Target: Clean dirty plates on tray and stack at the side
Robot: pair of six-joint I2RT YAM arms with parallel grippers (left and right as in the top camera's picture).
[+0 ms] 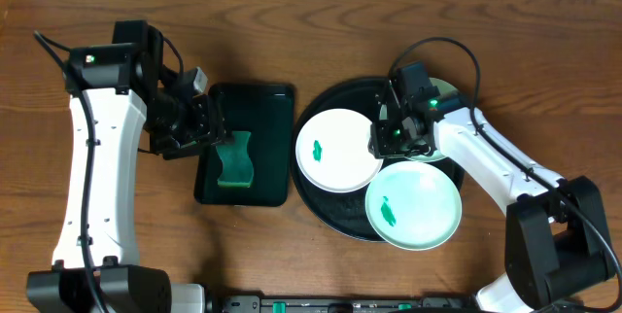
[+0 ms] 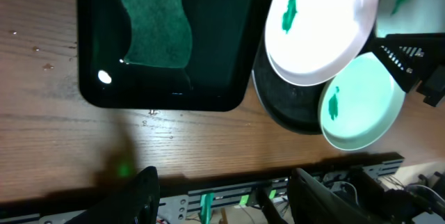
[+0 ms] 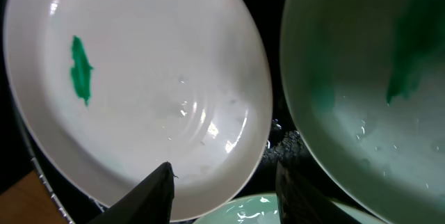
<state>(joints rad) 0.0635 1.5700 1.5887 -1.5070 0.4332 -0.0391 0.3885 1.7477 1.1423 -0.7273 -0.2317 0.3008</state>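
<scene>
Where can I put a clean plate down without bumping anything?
Bare wood runs along the far edge of the table behind both trays, and in front of the rectangular tray. The round tray is crowded: the white plate, front mint plate and back mint plate fill it, with the right end effector right above them.

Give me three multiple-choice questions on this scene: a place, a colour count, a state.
1. The green sponge lies: A on a plate, B in the rectangular tray, C on bare wood.
2. White plates: A one, B two, C three.
3. The left tool is: A open and empty, B shut on a plate, C shut on the sponge.
B: it sits inside that tray's rim. A: only the white plate is white; the front mint plate and rear mint plate are green. A: its fingers stand apart, nothing between.
</scene>
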